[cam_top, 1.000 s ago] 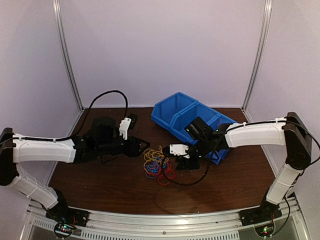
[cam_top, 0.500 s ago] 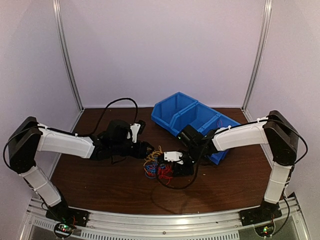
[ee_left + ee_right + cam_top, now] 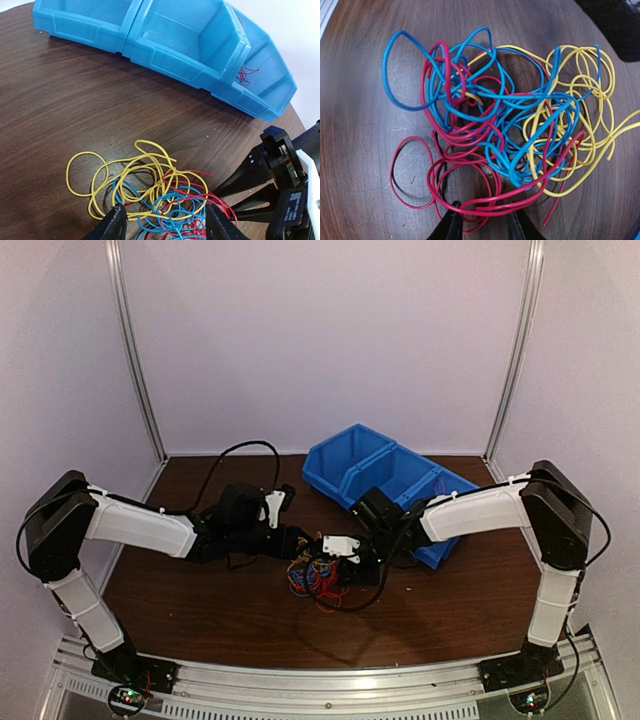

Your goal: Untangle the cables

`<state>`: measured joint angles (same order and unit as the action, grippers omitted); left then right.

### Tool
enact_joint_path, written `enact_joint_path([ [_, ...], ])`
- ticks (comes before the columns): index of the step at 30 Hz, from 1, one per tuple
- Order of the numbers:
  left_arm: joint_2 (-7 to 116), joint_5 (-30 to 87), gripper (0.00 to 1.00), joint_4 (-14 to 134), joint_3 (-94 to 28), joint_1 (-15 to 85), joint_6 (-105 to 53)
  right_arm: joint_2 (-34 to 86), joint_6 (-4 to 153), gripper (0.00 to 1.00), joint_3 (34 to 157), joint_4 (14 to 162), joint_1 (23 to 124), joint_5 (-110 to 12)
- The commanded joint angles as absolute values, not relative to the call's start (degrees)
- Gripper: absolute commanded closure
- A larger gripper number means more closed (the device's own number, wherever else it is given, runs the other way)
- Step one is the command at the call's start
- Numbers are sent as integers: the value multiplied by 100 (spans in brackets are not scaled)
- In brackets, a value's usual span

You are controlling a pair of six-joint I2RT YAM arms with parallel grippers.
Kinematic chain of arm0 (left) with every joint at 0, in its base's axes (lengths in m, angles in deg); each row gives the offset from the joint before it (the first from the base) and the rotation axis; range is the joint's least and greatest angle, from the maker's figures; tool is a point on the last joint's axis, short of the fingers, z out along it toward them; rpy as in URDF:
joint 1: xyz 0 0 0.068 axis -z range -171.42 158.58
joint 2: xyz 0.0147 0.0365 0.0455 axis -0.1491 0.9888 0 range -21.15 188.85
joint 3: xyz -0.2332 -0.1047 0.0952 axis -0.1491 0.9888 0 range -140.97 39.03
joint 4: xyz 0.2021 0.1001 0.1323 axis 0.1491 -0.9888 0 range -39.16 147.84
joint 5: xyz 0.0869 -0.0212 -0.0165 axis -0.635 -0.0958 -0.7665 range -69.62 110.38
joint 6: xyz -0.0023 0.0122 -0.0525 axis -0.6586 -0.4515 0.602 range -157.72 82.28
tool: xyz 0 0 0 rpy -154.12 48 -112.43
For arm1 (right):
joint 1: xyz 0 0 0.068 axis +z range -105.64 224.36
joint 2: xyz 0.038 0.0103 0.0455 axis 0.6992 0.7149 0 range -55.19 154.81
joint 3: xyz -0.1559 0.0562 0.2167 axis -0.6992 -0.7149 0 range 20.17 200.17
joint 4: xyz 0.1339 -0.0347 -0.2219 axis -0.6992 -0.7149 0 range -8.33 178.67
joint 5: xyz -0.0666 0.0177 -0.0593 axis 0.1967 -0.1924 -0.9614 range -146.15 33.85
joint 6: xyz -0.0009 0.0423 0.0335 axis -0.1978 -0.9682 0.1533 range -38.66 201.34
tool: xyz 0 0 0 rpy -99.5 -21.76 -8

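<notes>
Now, cables (image 3: 495, 130): one tangled heap on the brown table (image 3: 60, 90), in front of the blue bins (image 3: 190, 45), between the two arms.
Left gripper (image 3: 165, 227): fingers spread wide at the near edge of the heap, yellow and blue loops lying between them; nothing clamped.
Right gripper (image 3: 484, 226): fingers apart with a narrower gap, low over the red loops, which cross the gap; nothing pinched.
Risk 1: either pincer closing where it stands probably takes several strands of mixed colour at once. The whole heap would then drag along instead of one loop coming free.
Risk 2: pulling from both sides on interlaced loops may tighten the knot rather than open it.
Risk 3: the two grippers work very near each other, so a finger-to-finger knock seems likely if both advance.
Risk 4: thin wire may slip out from the pads under tension.
Count, colours: three seen in the heap (yellow, blue, red).
Count, loops: several per colour, too overlapped to number.
Count, bins: three in a row; the end one holds a few red strands (image 3: 245, 75).
Count, grippers: two.
</notes>
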<state>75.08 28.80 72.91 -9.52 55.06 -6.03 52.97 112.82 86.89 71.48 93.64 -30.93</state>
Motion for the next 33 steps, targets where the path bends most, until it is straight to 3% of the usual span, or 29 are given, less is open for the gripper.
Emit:
enact_joint_path([
  [1,7479,2945,45,7578,-924,5489,-520,5322,11127,68,8636,7459,9428,-3472],
  [4,7458,2918,45,7556,-904,5489,-519,5327,11122,70,8610,7500,9429,-3500],
  [12,7459,3039,45,7761,-838,5494,-752,5075,11156,100,8545,7211,9429,-3525],
  [23,6958,3246,45,9363,-221,6224,-2077,3441,11601,100,9206,5549,9429,-3148],
  [33,6901,2315,47,10351,-34,6733,-2194,3114,11570,100,9586,5159,9429,-2944],
])
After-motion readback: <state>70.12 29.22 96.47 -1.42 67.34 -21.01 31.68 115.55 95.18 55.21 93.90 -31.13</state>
